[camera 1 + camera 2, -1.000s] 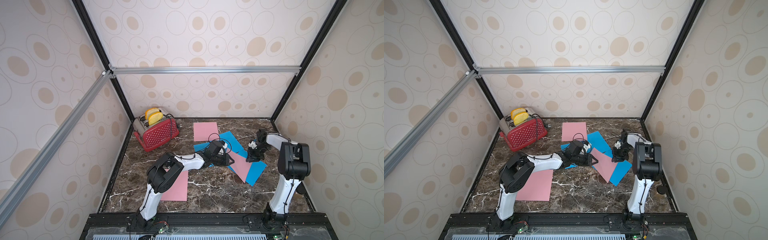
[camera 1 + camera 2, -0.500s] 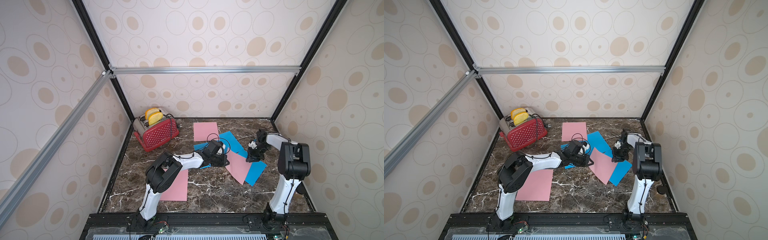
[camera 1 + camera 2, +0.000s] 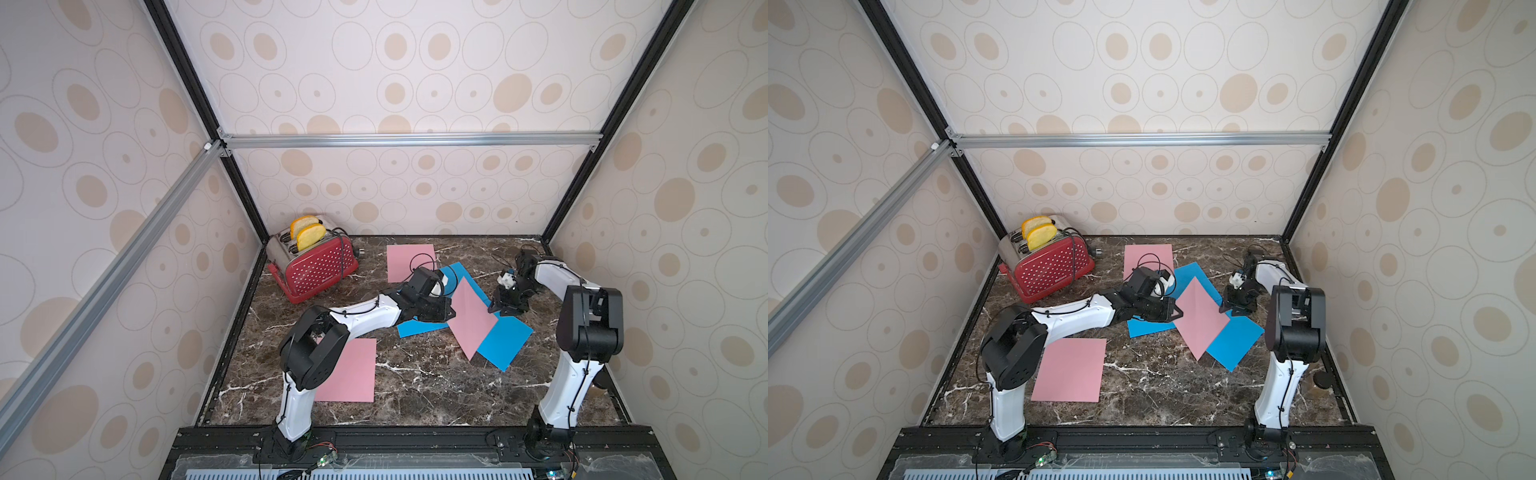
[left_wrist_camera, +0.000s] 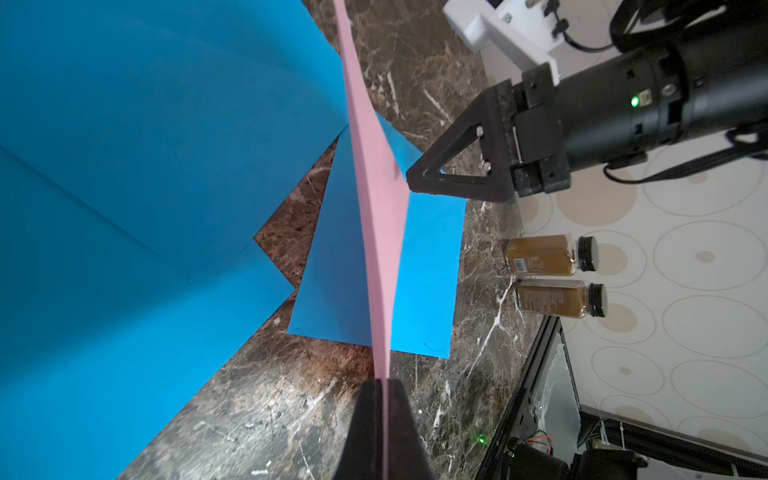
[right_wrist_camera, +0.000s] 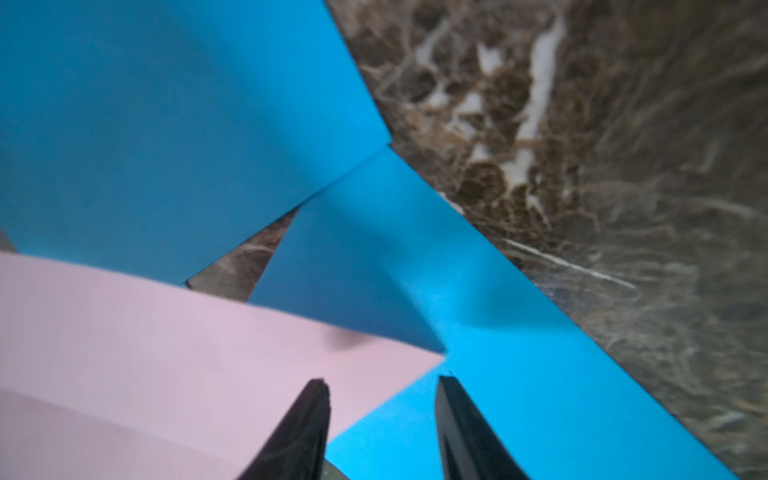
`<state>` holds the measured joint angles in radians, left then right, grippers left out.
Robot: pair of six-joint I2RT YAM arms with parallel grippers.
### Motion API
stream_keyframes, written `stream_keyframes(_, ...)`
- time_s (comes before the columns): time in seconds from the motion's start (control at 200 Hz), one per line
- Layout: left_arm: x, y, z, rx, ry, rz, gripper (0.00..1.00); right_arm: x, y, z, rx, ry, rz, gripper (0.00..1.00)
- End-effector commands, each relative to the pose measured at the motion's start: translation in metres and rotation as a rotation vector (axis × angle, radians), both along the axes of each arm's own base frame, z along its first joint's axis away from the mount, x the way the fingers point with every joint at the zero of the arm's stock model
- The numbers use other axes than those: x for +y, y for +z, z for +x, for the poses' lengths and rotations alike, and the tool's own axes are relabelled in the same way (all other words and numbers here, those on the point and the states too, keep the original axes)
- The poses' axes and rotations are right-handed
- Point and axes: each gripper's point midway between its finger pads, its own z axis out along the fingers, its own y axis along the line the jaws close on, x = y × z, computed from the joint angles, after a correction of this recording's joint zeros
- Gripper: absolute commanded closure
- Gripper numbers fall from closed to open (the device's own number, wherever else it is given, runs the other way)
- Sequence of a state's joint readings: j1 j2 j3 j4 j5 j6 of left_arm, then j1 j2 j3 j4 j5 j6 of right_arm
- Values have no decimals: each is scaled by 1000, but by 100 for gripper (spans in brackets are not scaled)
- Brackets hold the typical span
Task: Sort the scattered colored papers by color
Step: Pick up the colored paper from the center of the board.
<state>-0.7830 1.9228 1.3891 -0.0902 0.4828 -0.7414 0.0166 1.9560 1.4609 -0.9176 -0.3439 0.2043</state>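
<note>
Three pink papers show in both top views: one at the back (image 3: 410, 262), one flat at the front left (image 3: 349, 376), and one tilted up in the middle (image 3: 471, 320). My left gripper (image 3: 451, 311) is shut on the edge of that tilted pink sheet (image 4: 378, 208), which runs edge-on from the gripper (image 4: 384, 386). Blue papers (image 3: 505, 340) (image 3: 419, 328) lie overlapping under it. My right gripper (image 3: 498, 307) stands open at the sheet's far corner. Its fingers (image 5: 382, 386) straddle the pink corner (image 5: 208, 353) and blue paper (image 5: 498, 395), gripping nothing.
A red toaster (image 3: 316, 266) holding two toast slices stands at the back left. Two brown bottles (image 4: 544, 255) (image 4: 561, 298) lie by the right wall. A black cap (image 3: 1323, 379) sits near the right arm's base. Walls enclose the marble table (image 3: 415, 386).
My left gripper has shut on the middle pink paper's edge and raised it, so the sheet tilts up. My right gripper has opened wider at the sheet's corner.
</note>
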Motion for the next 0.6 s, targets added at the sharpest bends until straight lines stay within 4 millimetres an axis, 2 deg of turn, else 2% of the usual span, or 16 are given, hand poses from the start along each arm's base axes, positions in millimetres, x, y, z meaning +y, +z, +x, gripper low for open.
stream_keyframes(0.0, 20, 43, 7, -96, 16, 25, 100, 10, 50, 4, -103, 11, 49, 41)
stream_keyframes(0.125, 54, 43, -3, -105, 70, 120, 100, 16, 76, 1, -152, 18, 87, 38)
stream_keyframes(0.225, 84, 42, -14, -110, 142, 176, 100, 23, 86, -7, -164, 14, 138, 35)
stream_keyframes(0.361, 128, 40, -29, -106, 278, 233, 100, 37, 84, -21, -169, -7, 233, 35)
stream_keyframes(0.596, 196, 18, -56, -78, 472, 355, 100, 67, 76, -41, -144, 10, 357, 36)
